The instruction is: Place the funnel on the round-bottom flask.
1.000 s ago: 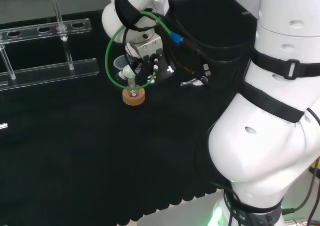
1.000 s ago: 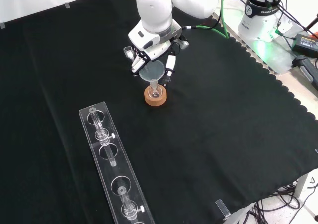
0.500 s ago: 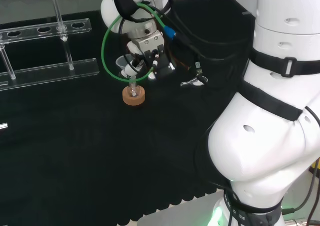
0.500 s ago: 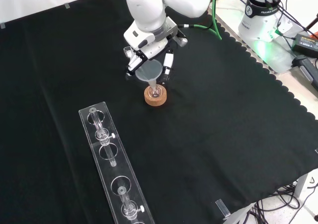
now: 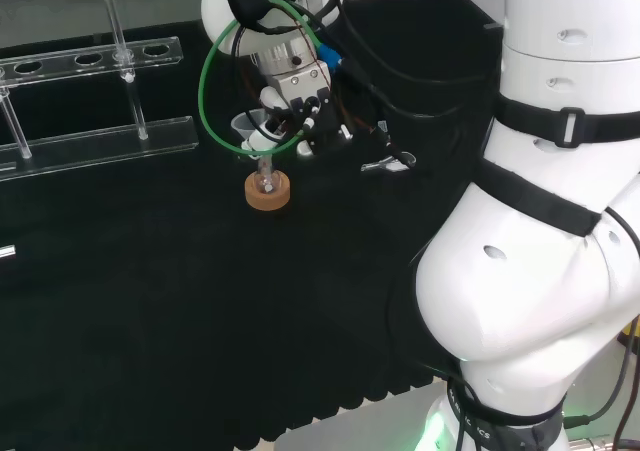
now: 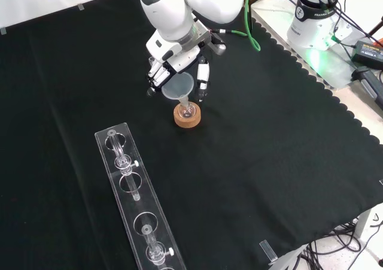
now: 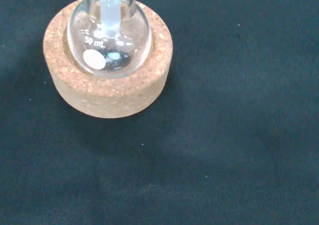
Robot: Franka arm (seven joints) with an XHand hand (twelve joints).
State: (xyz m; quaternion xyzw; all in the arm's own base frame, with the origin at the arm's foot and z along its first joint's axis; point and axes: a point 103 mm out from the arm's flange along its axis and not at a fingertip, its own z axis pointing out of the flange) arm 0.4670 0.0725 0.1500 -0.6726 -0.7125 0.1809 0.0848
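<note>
One cork ring (image 6: 187,116) sits on the black cloth of the desk (image 6: 269,162), and the round-bottom flask (image 7: 109,40) rests in it, upright, its bulb filling the ring's hollow in my wrist view. The funnel (image 6: 179,88) stands with its stem down in the flask's neck, its wide mouth just above. My hand (image 6: 179,63) hangs over the funnel; one finger (image 6: 203,78) points straight down just beside the cone, the others reach toward its rim on the far side, and I cannot tell whether they are still touching it. Against half a second ago, my hand has come down a little, while funnel, flask and ring stay where they were. In the front view a clear tube rack (image 6: 136,204) lies lower on the cloth, well apart from the ring; in the head view it stands at the left (image 5: 95,101). A green cable (image 5: 215,71) loops around my wrist in the head view, partly in front of the funnel.
</note>
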